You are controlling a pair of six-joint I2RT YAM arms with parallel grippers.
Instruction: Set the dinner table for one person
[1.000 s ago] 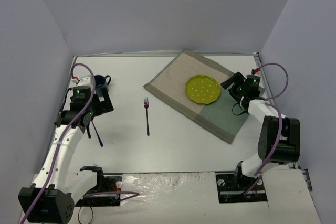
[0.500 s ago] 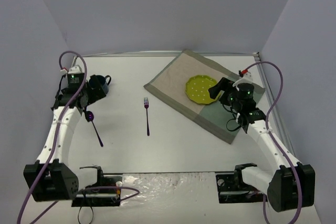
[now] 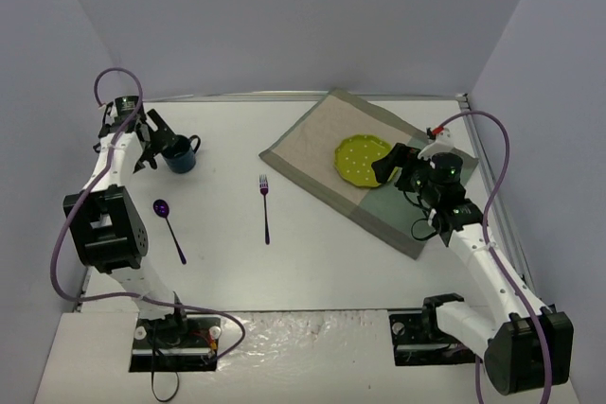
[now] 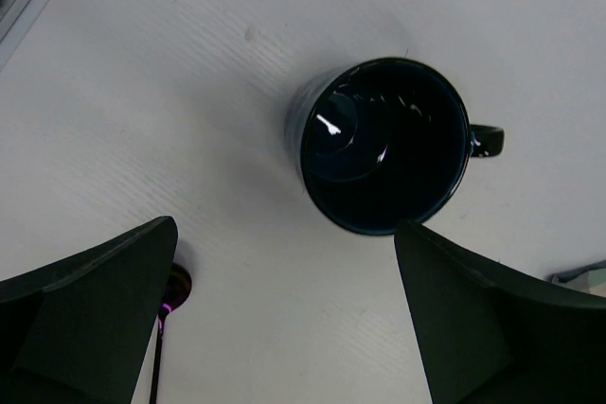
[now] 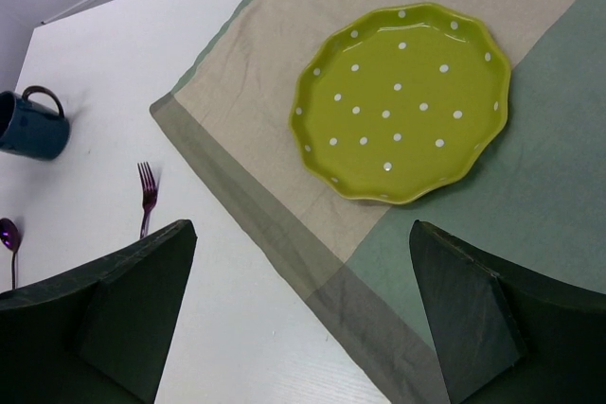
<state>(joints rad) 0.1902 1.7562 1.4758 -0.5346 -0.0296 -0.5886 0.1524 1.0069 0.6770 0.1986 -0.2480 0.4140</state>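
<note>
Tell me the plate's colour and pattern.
The plate is lime green with white dots; right wrist view shows it best.

Lilac walls (image 3: 284, 16) on three sides of dinner table (image 3: 331, 262).

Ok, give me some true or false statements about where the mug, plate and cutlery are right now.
The green dotted plate rests on the placemat. True.
The fork lies on the placemat. False: it lies on the bare dinner table, left of the placemat.
The left hand grips the mug. False: it hangs open over the mug, not touching it.
The mug stands upright. True.
The spoon lies beside the plate. False: it lies left of the fork.
</note>
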